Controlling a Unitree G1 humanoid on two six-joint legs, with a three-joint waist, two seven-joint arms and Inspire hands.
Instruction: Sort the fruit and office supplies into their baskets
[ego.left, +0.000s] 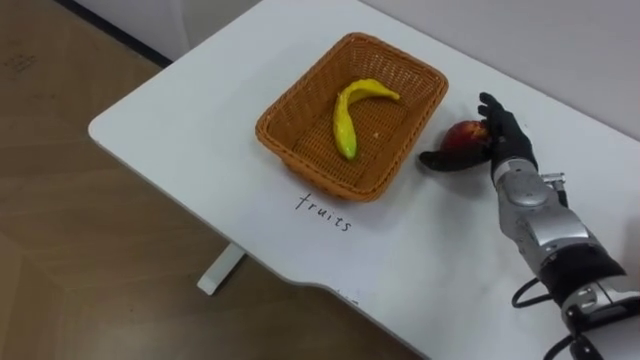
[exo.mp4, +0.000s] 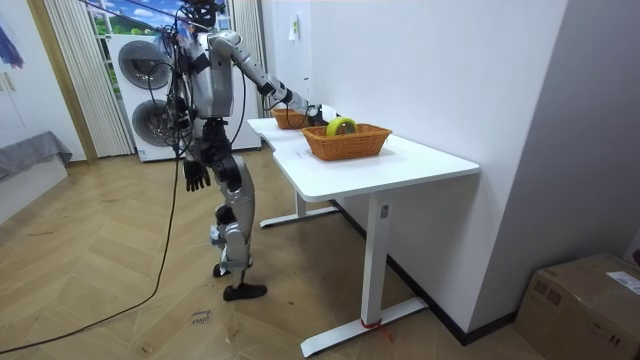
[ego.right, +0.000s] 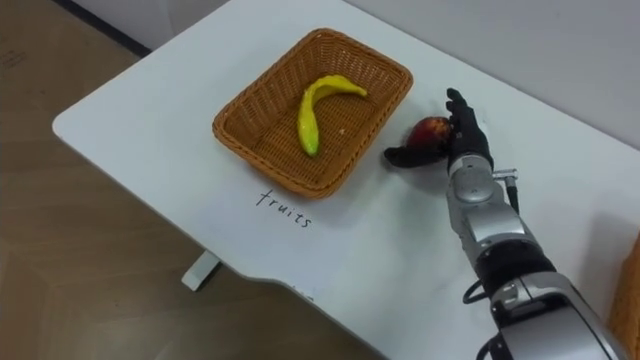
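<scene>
**Left eye view:** The robot's right hand (ego.left: 500, 140) is open around a red apple (ego.left: 464, 136) at the white table (ego.left: 180, 120), just beside the right wall of the wicker fruit basket (ego.left: 310, 165). The thumb lies by the side of the apple nearest the basket and the fingers (ego.left: 497, 110) stand by the side away from it. A banana (ego.left: 350, 115) lies inside the basket, and a handwritten label (ego.left: 323, 212) marks the tabletop just in front of it. Whether the apple has left the table cannot be told.

**Right eye view:** The same scene beside the basket shows the apple round and smooth-skinned. It is likely firm and light for this hand, but slick enough to squirt out of a shallow pinch and free to roll if let go on the tabletop. Its skin would bruise under a hard squeeze. The safest hold looks to be around the widest girth, with the thumb opposite the fingers as here. A short carry over the basket's low rim appears to be what the job calls for after the grasp.

**Room view:** The robot stands at the table end where the fruit basket sits, in front of stacked washing machines (exo.mp4: 150, 75), with its right arm stretched toward the basket. A second wicker basket (exo.mp4: 345, 142) holding something yellow-green stands well apart from the fruit basket, along the table. The left hand (exo.mp4: 197, 176) hangs at the robot's thigh, away from the basket, and is wide open
</scene>
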